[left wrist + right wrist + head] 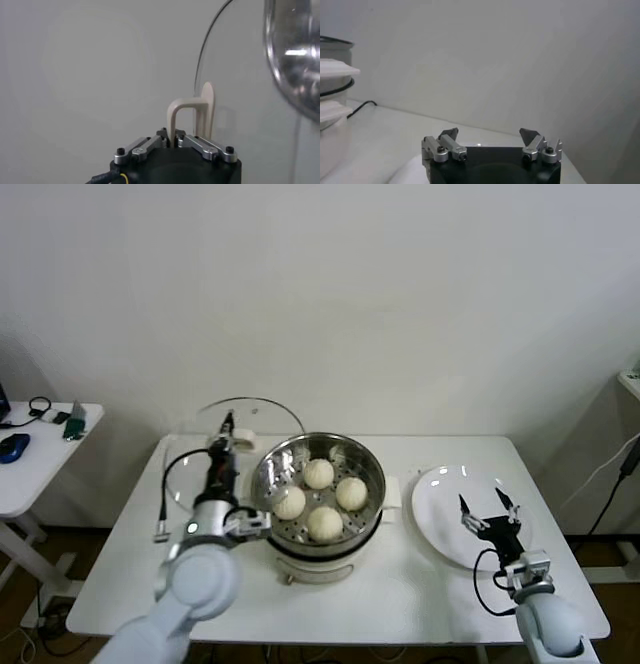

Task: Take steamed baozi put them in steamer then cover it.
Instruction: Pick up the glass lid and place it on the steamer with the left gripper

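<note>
My left hand [172,137] pinches the glass cover's [250,416] cream bar handle [190,112]; right hand [488,513] spread above the smooth white plate [440,534]; four round baozi [319,473] sit in the steel steamer [275,464].

Light is even and soft across the head view, the wall plain grey-white. The steamer [318,484] carries bright glints on its steel wall, and the plate [440,514] shows small glare spots. Shadows on the desk [400,584] are faint (mostly beneath the steamer). In the left wrist view the steel is blurred, out of focus.
</note>
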`<state>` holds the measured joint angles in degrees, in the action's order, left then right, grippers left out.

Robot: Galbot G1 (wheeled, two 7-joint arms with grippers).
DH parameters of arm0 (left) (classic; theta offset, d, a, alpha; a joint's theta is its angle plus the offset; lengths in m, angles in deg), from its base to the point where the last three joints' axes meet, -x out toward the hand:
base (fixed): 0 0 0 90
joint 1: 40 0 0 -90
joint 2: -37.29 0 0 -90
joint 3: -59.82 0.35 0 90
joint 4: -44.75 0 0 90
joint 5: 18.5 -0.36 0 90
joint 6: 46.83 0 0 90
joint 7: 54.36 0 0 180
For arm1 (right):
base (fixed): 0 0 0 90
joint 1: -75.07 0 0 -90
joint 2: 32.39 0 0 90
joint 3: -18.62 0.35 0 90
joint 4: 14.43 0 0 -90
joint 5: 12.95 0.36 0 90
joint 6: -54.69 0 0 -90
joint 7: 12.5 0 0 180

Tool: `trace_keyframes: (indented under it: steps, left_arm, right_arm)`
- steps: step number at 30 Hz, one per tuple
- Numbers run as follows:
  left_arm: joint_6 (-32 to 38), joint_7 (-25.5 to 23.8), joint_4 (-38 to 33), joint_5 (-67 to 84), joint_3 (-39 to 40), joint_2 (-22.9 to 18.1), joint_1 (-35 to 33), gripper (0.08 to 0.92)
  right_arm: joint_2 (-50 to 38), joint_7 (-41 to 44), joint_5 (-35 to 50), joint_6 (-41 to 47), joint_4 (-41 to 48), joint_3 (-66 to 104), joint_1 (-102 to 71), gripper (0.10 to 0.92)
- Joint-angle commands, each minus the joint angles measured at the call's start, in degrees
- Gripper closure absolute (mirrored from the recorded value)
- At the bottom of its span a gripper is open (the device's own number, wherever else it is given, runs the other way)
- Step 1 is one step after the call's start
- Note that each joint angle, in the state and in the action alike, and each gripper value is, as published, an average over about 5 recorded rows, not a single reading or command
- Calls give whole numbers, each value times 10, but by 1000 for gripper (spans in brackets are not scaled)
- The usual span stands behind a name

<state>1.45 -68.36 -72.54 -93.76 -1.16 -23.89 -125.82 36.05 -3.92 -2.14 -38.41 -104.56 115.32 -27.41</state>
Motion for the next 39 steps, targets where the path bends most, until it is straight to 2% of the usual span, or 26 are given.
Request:
trace_keyframes:
  steps: [1, 8, 19, 39]
  left_arm:
    - [-33, -83, 71, -104, 103, -132, 74, 845]
    - [-33, -81, 101, -116, 117, -174, 70, 845]
    - [-33, -69, 134, -122, 122, -205, 57, 845]
    - [-33, -60, 147, -126, 121, -195, 43, 845]
  right_arm:
    - [1, 0, -7, -1, 0, 8, -5, 203]
    - [2, 0, -8, -2, 0, 19, -13, 203]
    - [4, 1, -9, -4, 4, 24, -14, 203]
    - [6, 6, -7, -8, 8, 28, -12, 203]
